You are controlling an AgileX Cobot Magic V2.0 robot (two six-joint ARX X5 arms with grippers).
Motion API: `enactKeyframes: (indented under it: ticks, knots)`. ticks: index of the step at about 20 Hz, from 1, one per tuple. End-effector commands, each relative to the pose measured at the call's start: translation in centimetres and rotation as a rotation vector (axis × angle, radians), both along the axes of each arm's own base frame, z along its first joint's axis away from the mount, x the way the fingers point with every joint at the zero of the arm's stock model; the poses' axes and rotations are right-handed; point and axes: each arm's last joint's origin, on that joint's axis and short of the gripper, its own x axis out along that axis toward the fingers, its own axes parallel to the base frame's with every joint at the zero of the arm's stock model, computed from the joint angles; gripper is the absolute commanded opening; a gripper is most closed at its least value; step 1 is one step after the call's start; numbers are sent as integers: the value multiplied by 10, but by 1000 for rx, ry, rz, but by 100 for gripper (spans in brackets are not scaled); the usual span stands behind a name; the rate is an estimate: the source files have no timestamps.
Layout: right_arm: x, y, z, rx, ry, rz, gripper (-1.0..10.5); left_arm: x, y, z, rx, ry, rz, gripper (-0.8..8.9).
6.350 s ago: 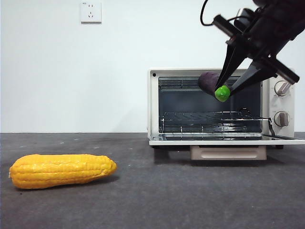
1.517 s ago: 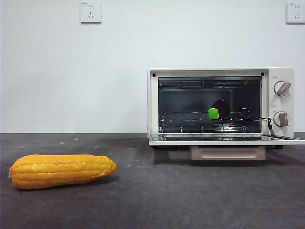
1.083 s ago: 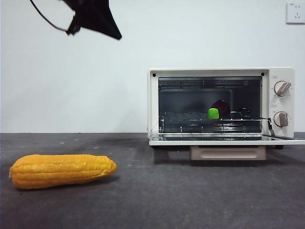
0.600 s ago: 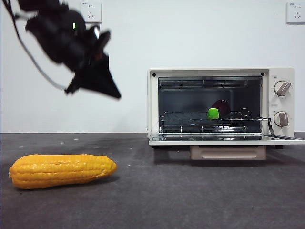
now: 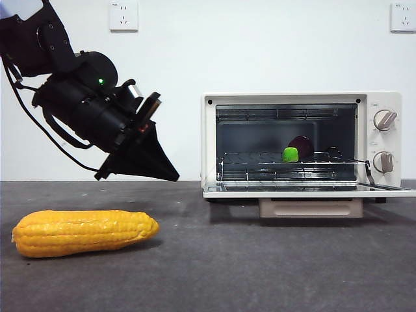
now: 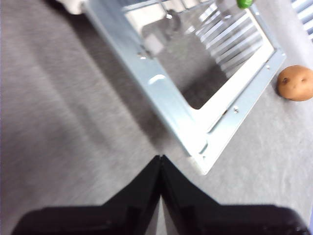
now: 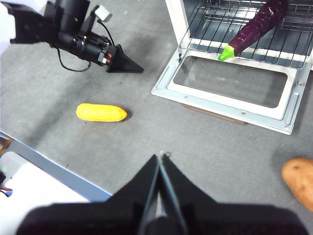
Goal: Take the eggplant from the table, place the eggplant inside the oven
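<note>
Eggplant (image 7: 258,23) lies on wire rack inside oven (image 5: 299,146), green stem cap toward open door (image 7: 230,85). Left gripper (image 5: 170,177) hangs above table (image 5: 247,260) between corn (image 5: 84,232) and oven, jaws pressed together, holding nothing. Right gripper (image 7: 160,155) high over table, jaws closed, empty. Potato (image 7: 299,181) beside door.
</note>
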Motion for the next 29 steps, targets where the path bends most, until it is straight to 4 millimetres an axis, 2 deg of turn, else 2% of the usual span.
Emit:
enactKeyframes:
  ticks: [1, 4, 8, 14, 18, 29]
  knots:
    - [-1, 0, 1, -5, -13, 6, -12, -3, -7, -9, -16, 22, 4, -8]
    - [-1, 0, 1, -5, -12, 7, -12, -5, -11, -21, 3, 43, 6, -8]
    - [-1, 0, 1, -6, -10, 8, -12, -5, -16, -46, 22, 109, -3, -8]
    - [-1, 0, 1, -7, -12, 8, -12, -4, -38, -50, -38, 80, -12, -8]
    - [-1, 0, 1, -9, -14, 10, -12, -7, -52, -63, -41, 104, -31, -9]
    - [-1, -1, 1, -28, -17, -8, -12, 1, -58, -52, -197, 99, -16, -8]
